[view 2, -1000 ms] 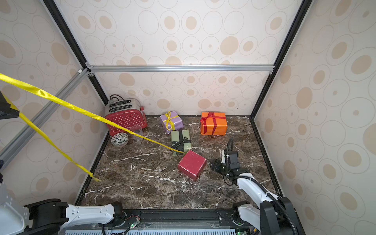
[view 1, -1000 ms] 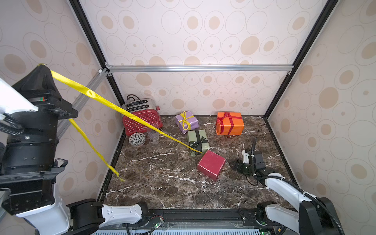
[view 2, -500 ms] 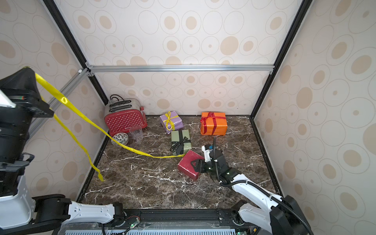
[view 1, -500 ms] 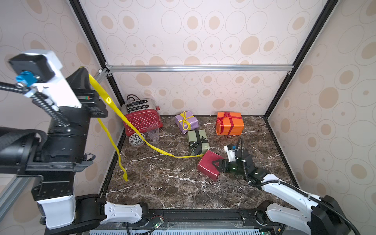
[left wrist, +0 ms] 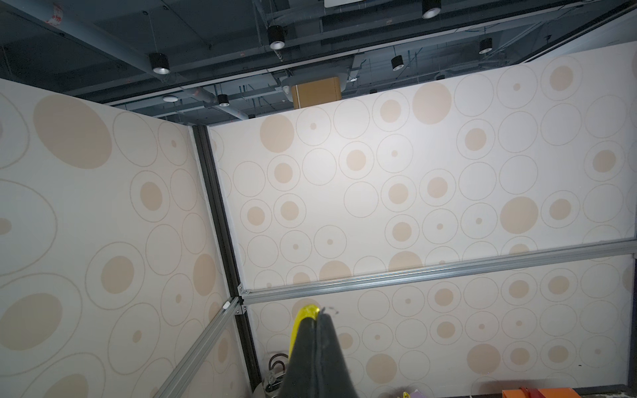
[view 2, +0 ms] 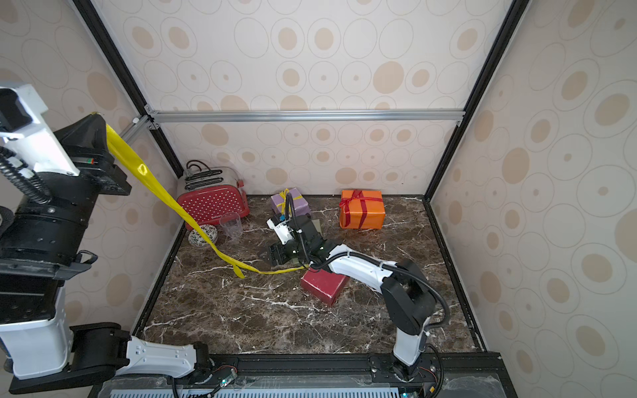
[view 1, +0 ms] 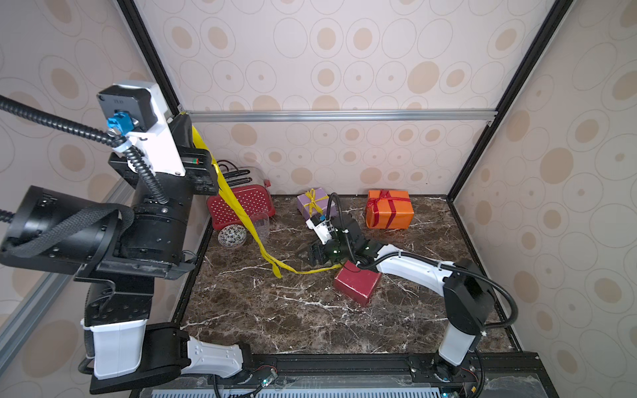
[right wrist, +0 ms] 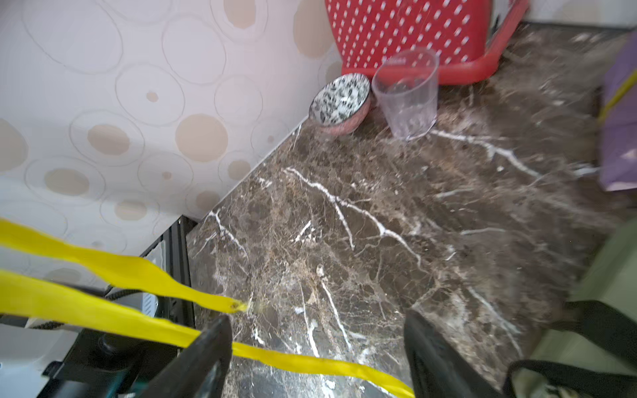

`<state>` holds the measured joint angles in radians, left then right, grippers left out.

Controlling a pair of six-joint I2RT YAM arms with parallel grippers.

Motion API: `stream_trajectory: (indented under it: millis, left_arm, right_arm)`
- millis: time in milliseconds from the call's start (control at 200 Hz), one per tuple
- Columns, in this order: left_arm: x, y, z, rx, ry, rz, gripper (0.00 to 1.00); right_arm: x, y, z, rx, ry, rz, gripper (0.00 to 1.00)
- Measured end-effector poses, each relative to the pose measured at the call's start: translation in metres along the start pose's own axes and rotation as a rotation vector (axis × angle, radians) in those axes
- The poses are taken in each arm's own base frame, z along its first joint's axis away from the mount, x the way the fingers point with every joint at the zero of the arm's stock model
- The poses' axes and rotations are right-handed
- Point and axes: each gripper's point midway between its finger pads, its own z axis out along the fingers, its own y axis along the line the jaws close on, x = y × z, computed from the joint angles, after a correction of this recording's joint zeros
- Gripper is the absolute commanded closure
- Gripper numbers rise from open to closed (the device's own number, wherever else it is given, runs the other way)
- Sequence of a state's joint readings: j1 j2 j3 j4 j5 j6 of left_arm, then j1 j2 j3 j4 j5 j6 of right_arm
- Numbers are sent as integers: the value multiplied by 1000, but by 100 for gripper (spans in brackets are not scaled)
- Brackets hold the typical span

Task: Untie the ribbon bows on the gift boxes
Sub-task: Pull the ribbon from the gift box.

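Observation:
My left gripper (view 1: 185,117) is raised high at the left, shut on a long yellow ribbon (view 1: 241,213); its closed fingertips (left wrist: 312,330) pinch the strand (left wrist: 306,312). The ribbon hangs down to the floor and ends near the dark red gift box (view 1: 356,282), which has no ribbon on it. My right gripper (view 1: 306,256) is open, low over the floor, with the yellow strand (right wrist: 310,363) running across under the gap. Beside it stands the olive green box (right wrist: 606,275) with its black ribbon (right wrist: 606,327). The lilac box (view 1: 312,206) has a yellow bow, the orange box (view 1: 389,210) a red bow.
A red white-dotted toaster (view 1: 241,203), a clear plastic cup (view 1: 259,224) and a patterned bowl (view 1: 232,236) stand in the back left corner. Patterned walls enclose the marble floor (view 1: 275,317) on three sides.
My left arm has swung inward with the ribbon, which went from taut to slack on the floor. My right arm has reached forward and left past the dark red box, its jaws opening wider.

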<state>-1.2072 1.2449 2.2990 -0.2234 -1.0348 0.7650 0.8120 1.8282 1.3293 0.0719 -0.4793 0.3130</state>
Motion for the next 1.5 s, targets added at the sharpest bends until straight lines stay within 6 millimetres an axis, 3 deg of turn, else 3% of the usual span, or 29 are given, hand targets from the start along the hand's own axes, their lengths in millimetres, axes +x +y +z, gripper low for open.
stream_trajectory:
  millis: [110, 200, 596, 826, 1067, 1157, 1347, 1502]
  left_arm:
    - [0, 3, -1, -2, -2, -13, 100]
    - [-1, 8, -2, -5, -4, -23, 100]
    - [-1, 4, -1, -3, -3, -18, 100]
    - [-1, 6, -2, -3, -4, -19, 100]
    - [-1, 6, -2, -3, -5, -21, 100]
    - [-1, 6, -2, -1, -6, -20, 100]
    - [-1, 5, -2, 0, -7, -19, 100]
    - [-1, 3, -1, 1, -6, -17, 100]
  right_arm:
    - [30, 0, 21, -92, 91, 43, 21]
    - [43, 3, 27, -149, 130, 65, 22]
    - [57, 13, 23, -243, 189, 73, 25]
    - [69, -15, 12, -188, 221, 141, 23]
    - [63, -57, -2, 64, 197, 147, 23]
    - [62, -59, -3, 73, 189, 131, 30]
    - [79, -63, 0, 105, 179, 69, 30]
    - [72, -65, 5, 173, 146, -16, 29]
